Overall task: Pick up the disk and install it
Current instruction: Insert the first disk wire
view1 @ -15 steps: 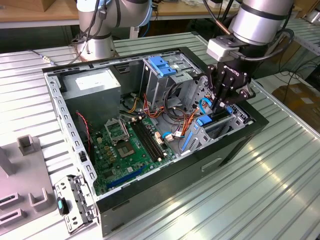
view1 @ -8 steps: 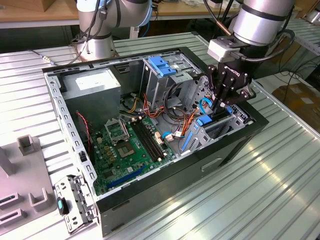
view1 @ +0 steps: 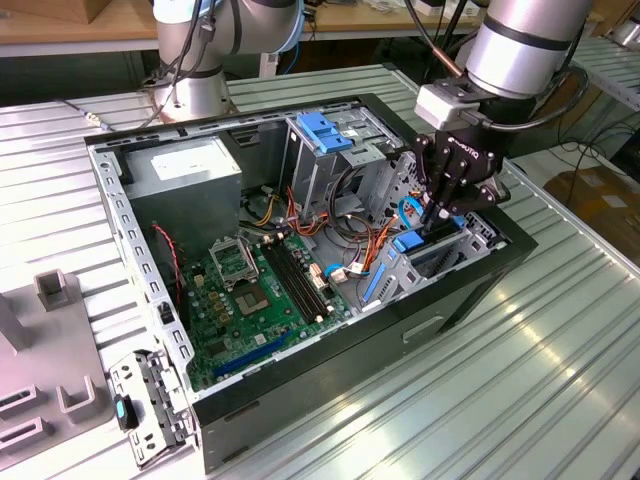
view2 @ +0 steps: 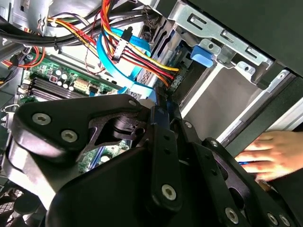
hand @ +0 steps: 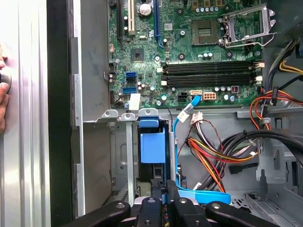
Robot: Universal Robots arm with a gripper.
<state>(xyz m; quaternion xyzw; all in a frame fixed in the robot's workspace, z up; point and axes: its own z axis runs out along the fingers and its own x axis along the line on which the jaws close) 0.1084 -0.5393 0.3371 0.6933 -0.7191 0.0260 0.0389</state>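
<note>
Black gripper [view2: 160,106] closest to the lens in both wrist views, fingers drawn narrow and pinched on the blue upper edge of the disk [hand: 153,146]. Disk standing on edge, lowered into the drive bay [hand: 127,156] at the front of the computer case [view1: 300,385]. In the exterior view, same gripper [view1: 437,215] at about 3 o'clock of the case, pointing down, with the disk [view1: 413,241] just below it.

Just beside the bay, a thin blue data cable [hand: 177,142] and a bundle of red, yellow and black power wires [hand: 213,153]. Green motherboard [view1: 255,290] on the case floor, toward 7 o'clock from the disk. Grey power supply [view1: 185,170] at 10 o'clock of the case. Light-blue latch plate [view1: 325,130] on a silver cage at 12 o'clock.

Person's hand [view2: 272,153] over the table, beyond the case. All of it on a ribbed metal table [view1: 540,380].
</note>
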